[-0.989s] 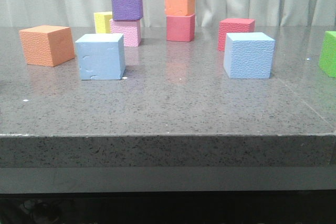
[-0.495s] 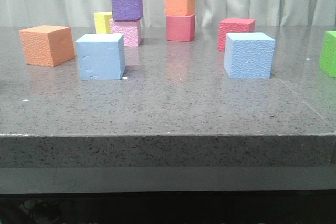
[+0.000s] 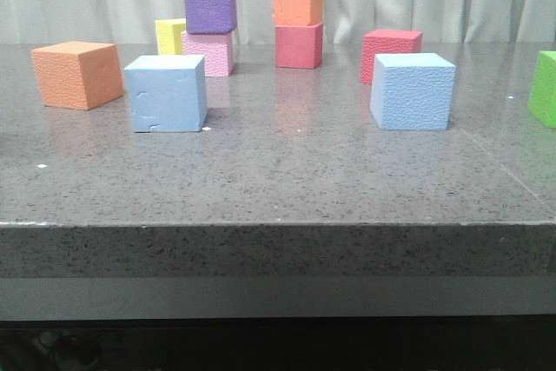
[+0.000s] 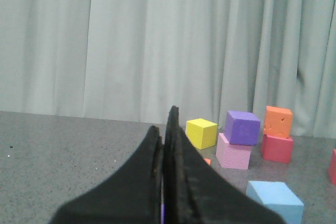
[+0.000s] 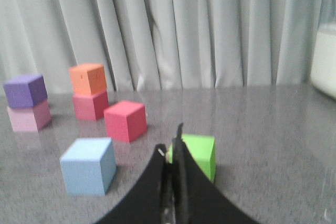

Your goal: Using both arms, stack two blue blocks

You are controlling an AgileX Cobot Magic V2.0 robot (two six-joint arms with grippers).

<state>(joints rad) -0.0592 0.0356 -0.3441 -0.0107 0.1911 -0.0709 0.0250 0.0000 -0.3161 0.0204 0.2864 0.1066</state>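
Observation:
Two sky-blue foam blocks stand apart on the grey table: one on the left (image 3: 166, 93) and one on the right (image 3: 412, 90). Neither arm shows in the front view. In the left wrist view my left gripper (image 4: 164, 129) is shut and empty, with a blue block (image 4: 275, 201) ahead and to the side of it. In the right wrist view my right gripper (image 5: 170, 148) is shut and empty, and a blue block (image 5: 88, 166) stands off to its side.
An orange cube (image 3: 77, 74) stands at the far left. At the back are a yellow cube (image 3: 170, 36), a purple cube on a pink one (image 3: 209, 8), an orange cube on a red one (image 3: 298, 1), and a red cube (image 3: 391, 49). A green cube (image 3: 544, 89) stands at the right edge.

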